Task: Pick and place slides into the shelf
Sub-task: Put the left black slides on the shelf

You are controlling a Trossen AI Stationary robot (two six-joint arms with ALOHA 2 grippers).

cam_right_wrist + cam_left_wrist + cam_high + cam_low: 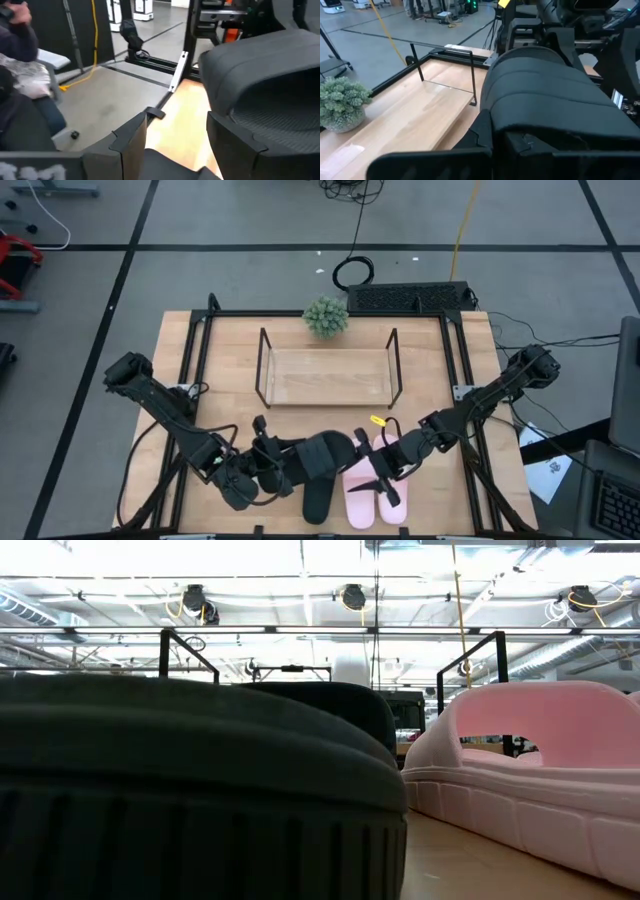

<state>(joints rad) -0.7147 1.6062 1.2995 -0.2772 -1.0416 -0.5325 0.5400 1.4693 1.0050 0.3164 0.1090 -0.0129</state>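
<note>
The shelf (328, 377) stands at the table's middle, with a wooden board base and thin black wire ends; it also shows in the left wrist view (440, 95). One black slide (325, 452) sits at my left gripper (287, 465), which is closed on it. A second black slide (318, 502) lies just nearer the front edge. Two pink slides (365, 492) lie side by side to their right, soles on the table. My right gripper (385, 480) is open above the pink slides, its fingers (131, 140) apart, with the black slide (265, 75) beside one finger. My left gripper holds the black slide at its wide strap (540, 95), coming about level from the table's left. One finger (482, 129) lies against the strap's side. The slide hides the other finger. The sole is clear of the table.
A small potted plant (326, 316) stands behind the shelf, and also shows in the left wrist view (340, 102). A black frame (455, 370) runs round the table. A keyboard (410, 297) lies at the far edge. Bare wood lies between the shelf and the slides.
</note>
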